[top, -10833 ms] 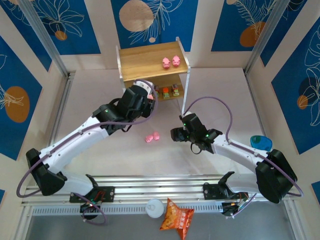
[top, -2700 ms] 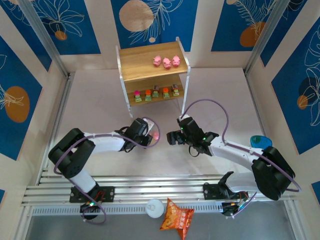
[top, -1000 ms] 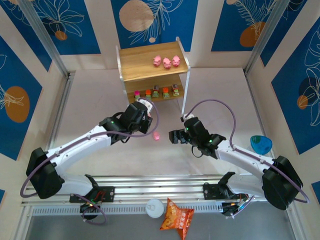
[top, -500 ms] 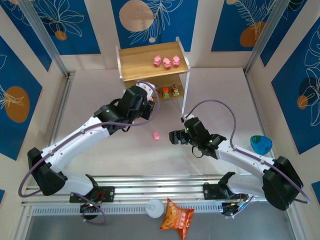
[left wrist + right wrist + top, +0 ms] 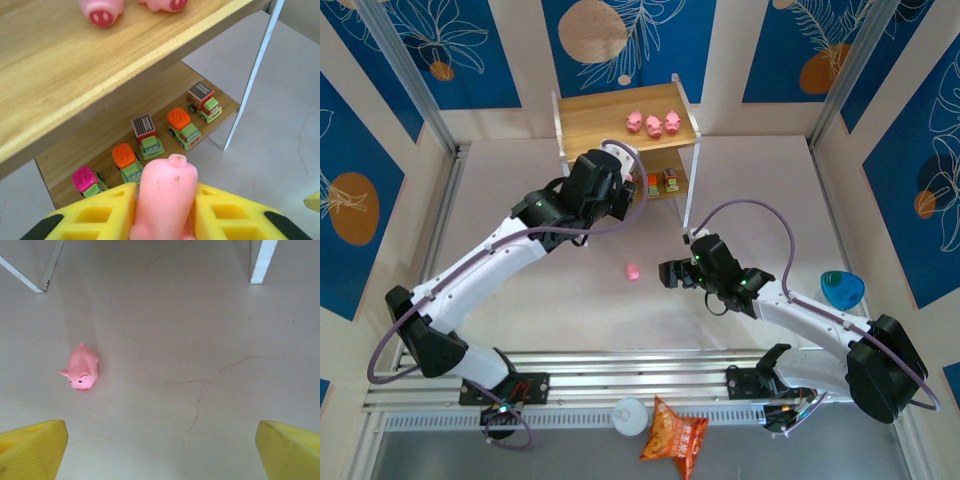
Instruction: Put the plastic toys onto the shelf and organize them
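Item 1: your left gripper (image 5: 162, 210), pinching a pink pig (image 5: 167, 182), held just in front of the shelf (image 5: 610, 125). Item 2: your right gripper (image 5: 666, 272), spread wide above the bench (image 5: 770, 200); loose pig (image 5: 81, 367) lies near, ahead, untouched.

**Worktop and shelf, seen from above and from my wrists.** The worktop (image 5: 760, 165) in front of my 2 bases is pale and faintly veined. The shelf (image 5: 582, 150) stands at its far middle, white legs on the surface.

- **Top board** (image 5: 605, 125): 3 pink pigs (image 5: 654, 123) in a close row near the right end.
- **Lower board** (image 5: 165, 100): 5 toy trucks (image 5: 147, 136) in a row with green cabs. From the left in my left wrist view, their loads are pink, orange, dark striped, orange, dark striped.
- **On the worktop itself**: 1 lone pig (image 5: 633, 271) in front of the shelf and well apart from it, and 1 blue object (image 5: 842, 289) near the right edge.
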